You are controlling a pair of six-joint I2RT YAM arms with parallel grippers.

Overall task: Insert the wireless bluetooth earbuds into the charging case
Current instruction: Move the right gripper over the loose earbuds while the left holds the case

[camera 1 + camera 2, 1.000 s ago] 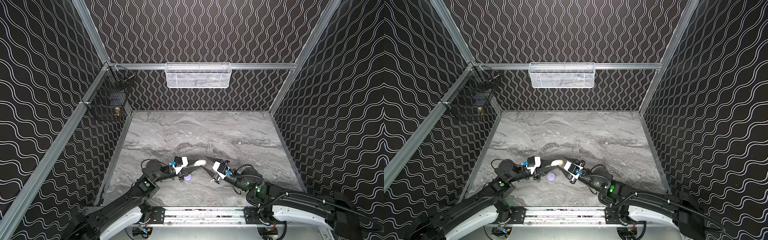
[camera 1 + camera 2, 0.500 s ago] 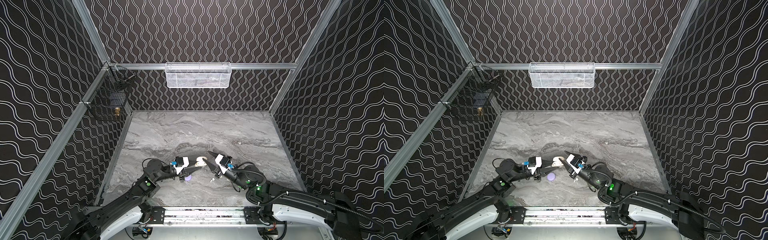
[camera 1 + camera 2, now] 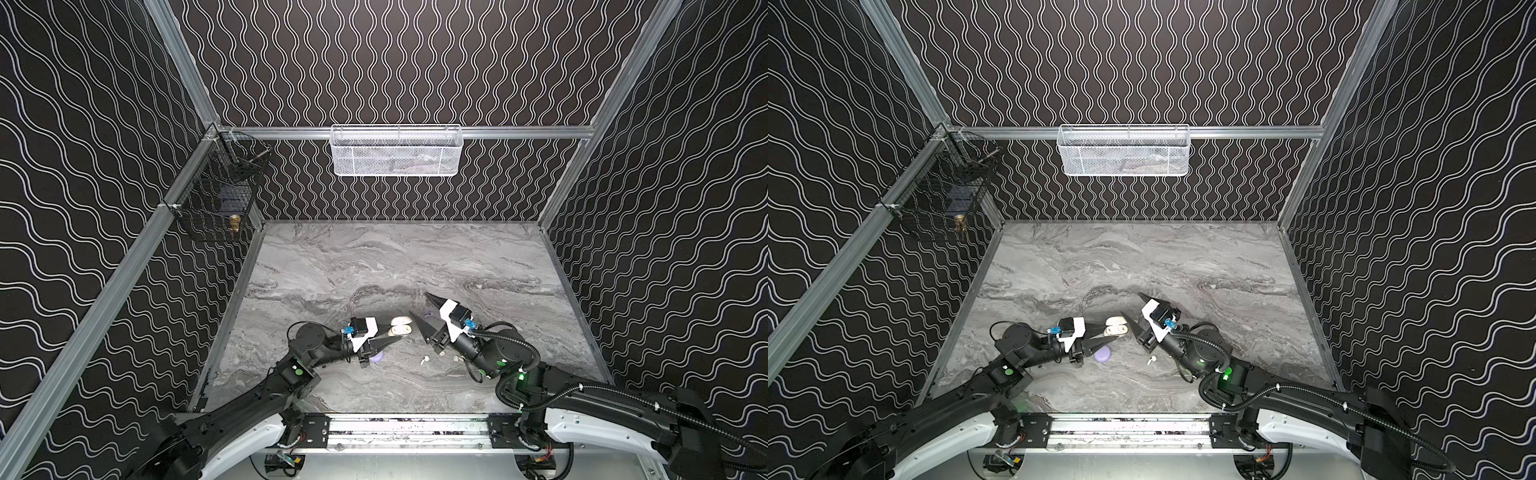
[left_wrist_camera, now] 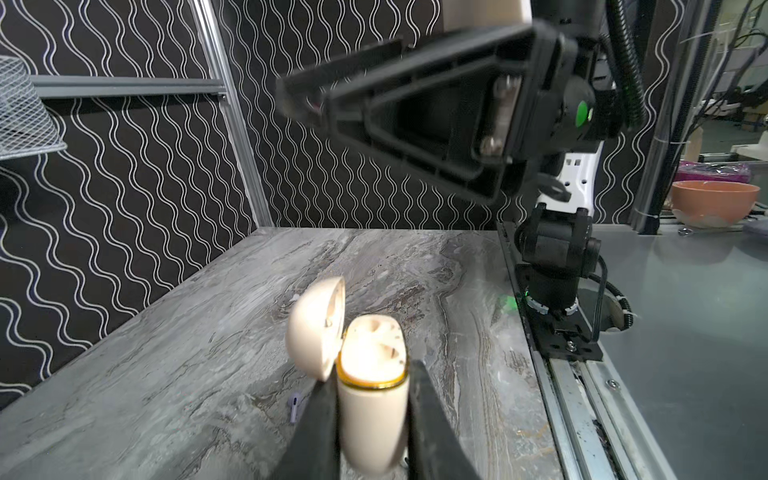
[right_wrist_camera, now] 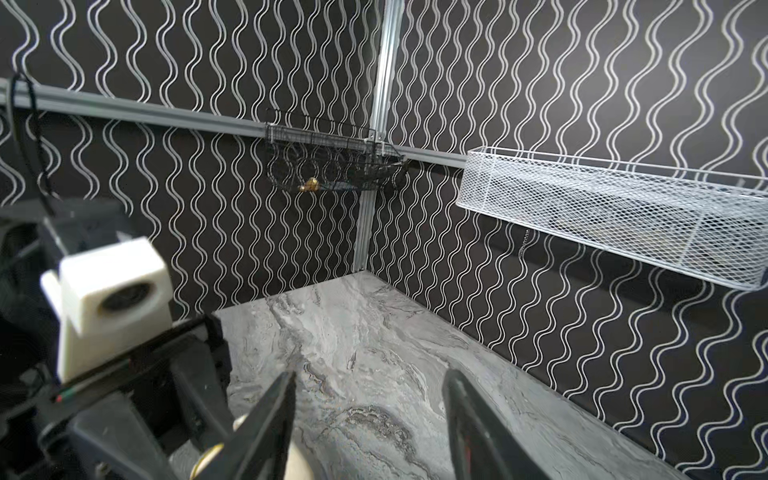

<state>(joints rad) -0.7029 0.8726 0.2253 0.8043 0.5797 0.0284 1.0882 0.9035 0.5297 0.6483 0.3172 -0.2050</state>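
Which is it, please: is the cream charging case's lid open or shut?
Open: the lid stands hinged back from the cream charging case, baring its inside.

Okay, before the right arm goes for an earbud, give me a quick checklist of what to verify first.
1. Cream pebble-shaped charging case gripped by the left tool: ok, jaws shut on its body.
2. Its lid open: ok, hinged back.
3. Its sockets free: ok, they look empty.
4. Right tool open and empty: ok.
5. Small white stemmed earbud free to pick: ok, lying alone on the grey marble table near the right arm.
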